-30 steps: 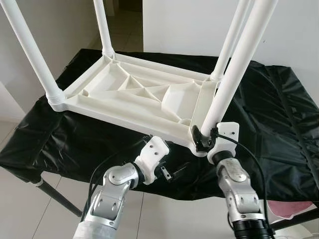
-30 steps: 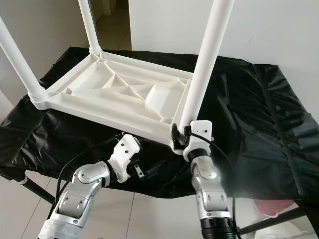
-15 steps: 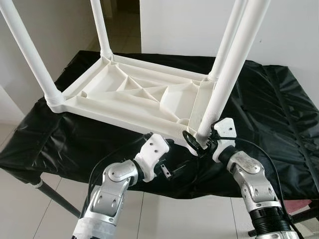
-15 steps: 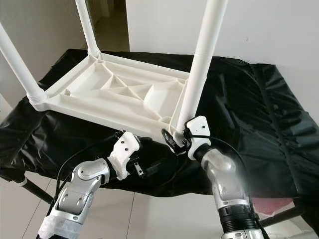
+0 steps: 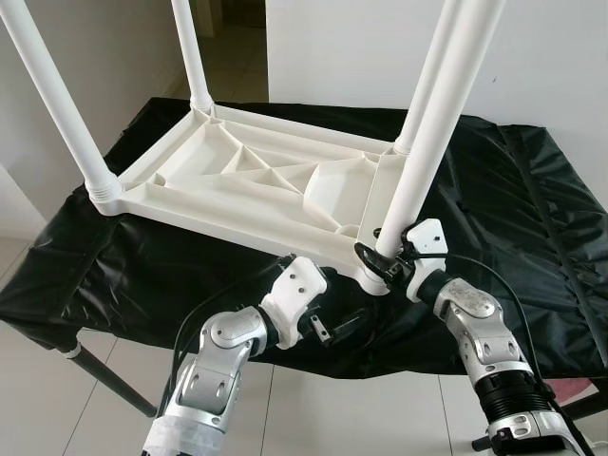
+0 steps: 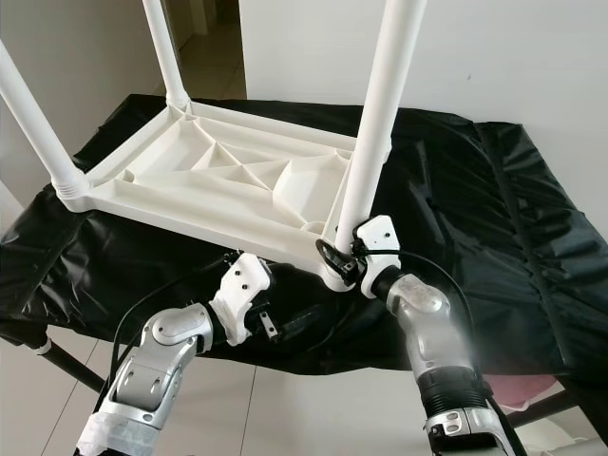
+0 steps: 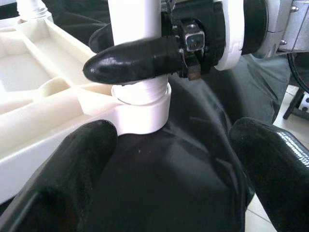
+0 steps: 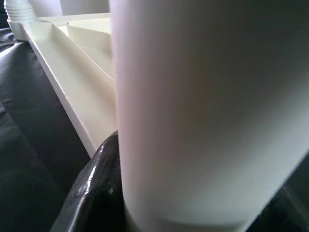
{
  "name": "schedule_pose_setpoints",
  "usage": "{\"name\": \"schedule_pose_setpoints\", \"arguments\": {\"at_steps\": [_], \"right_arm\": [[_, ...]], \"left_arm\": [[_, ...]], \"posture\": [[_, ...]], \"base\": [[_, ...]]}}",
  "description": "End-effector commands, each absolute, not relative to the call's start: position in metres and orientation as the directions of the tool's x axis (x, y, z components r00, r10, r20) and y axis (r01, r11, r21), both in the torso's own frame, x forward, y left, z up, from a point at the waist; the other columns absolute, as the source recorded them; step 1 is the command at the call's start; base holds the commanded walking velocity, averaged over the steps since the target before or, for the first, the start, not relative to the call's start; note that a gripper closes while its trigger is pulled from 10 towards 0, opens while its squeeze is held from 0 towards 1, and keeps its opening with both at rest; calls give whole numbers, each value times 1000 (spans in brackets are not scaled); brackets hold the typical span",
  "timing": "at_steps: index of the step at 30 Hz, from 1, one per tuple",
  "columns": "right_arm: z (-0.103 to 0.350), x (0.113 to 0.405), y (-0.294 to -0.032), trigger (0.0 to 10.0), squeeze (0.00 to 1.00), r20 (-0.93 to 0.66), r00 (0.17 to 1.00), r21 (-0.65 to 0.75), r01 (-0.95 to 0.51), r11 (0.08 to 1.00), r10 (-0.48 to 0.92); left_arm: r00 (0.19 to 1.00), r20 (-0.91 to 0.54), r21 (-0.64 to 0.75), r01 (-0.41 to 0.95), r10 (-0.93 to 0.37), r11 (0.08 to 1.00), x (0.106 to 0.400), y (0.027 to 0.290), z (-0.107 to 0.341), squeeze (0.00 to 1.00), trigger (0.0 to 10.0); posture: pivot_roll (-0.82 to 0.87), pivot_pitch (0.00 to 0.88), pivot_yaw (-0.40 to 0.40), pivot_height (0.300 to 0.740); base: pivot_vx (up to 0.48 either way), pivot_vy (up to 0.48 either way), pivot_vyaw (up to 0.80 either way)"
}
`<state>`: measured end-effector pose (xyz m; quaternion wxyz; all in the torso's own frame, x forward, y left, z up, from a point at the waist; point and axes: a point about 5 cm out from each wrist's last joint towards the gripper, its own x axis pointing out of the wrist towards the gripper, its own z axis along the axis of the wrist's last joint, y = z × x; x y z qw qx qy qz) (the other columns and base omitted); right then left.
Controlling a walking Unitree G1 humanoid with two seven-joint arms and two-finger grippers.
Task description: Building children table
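The white children table [image 5: 256,185] lies upside down on the black-covered surface [image 5: 513,209], 4 legs up, and the step in hand looks like seating the 4th leg [image 5: 432,142] in the near corner socket [image 7: 142,113]. The right claw [image 5: 380,266] is clamped on that leg just above the socket; next it likely needs twisting or pressing fully home. The left claw [image 5: 328,328], fingers apart, hovers just below the corner. Its wrist view reveals a thread band above the socket collar.
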<state>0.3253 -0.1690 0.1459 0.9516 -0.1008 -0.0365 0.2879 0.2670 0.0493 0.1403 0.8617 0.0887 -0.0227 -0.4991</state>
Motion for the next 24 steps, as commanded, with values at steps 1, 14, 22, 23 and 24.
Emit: {"name": "schedule_pose_setpoints", "arguments": {"at_steps": [1, 14, 22, 23, 24], "right_arm": [[140, 326, -176, 3098, 0, -24, 857, -215, -507, 835, 514], [137, 319, -176, 10000, 0, 27, 954, -128, -293, 947, 299], [134, 309, -173, 10000, 0, 68, 992, -25, -102, 994, 103], [131, 306, -172, 10000, 0, 65, 996, -10, -52, 999, 52], [131, 306, -172, 10000, 0, 65, 996, -10, -52, 999, 52]], "left_arm": [[635, -38, 178, 764, -771, 620, 272, 56, 139, 0, 10000], [633, -39, 181, 765, -773, 617, 274, 55, 139, 0, 10000], [625, -48, 192, 771, -779, 607, 275, 57, 140, 0, 10000], [623, -48, 193, 773, -781, 605, 275, 57, 141, 0, 10000], [623, -48, 193, 773, -781, 605, 275, 57, 141, 0, 10000]], "posture": [[-37, 72, -16, 740], [-40, 67, 0, 740], [-42, 59, 16, 740], [-43, 59, 19, 740], [-43, 59, 19, 740]], "base": [[0, 0, 0], [0, 0, 0], [0, 0, 0], [0, 0, 0], [0, 0, 0]]}}
